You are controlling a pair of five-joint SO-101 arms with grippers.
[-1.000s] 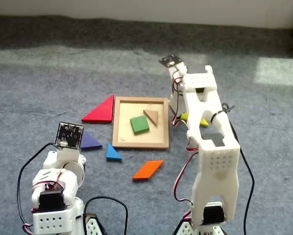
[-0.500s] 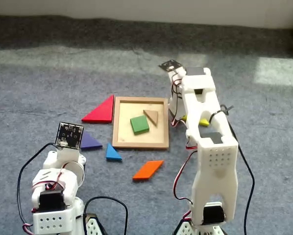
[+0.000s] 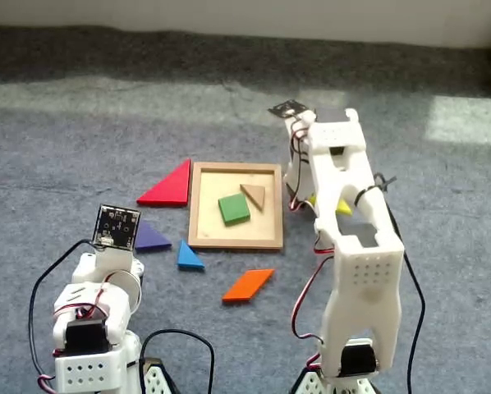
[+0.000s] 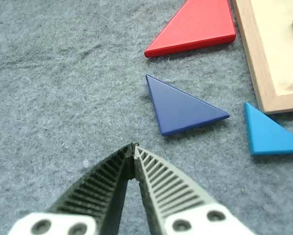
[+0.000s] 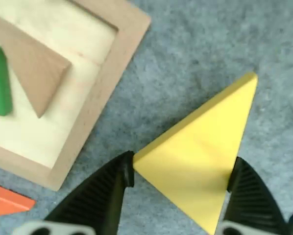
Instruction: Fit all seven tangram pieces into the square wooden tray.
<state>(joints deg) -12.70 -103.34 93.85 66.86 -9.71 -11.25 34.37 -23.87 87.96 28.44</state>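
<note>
Although the square wooden tray (image 3: pixel 233 243) holds a green square block (image 3: pixel 234 208) and a pale wooden triangle (image 3: pixel 254 195), both lie loose near its middle, so I judge the task under a third done: two pieces in, five out. The right gripper (image 5: pixel 181 169) pinches the flat yellow triangle (image 5: pixel 200 161) between its two jaws at the tray's 3 o'clock, on or just above the grey carpet (image 3: pixel 81 131); which, I cannot tell. Four more wait outside the tray: a large red triangle (image 3: pixel 170 187) just beside the rim at 9 o'clock, a dark blue triangle (image 3: pixel 153 237) at 8, a small light blue triangle (image 3: pixel 188 256) at 7, and an orange parallelogram (image 3: pixel 248 284) at 6. The left gripper (image 4: pixel 133 152), fingers pressed together and empty, hangs near the dark blue triangle.
</note>
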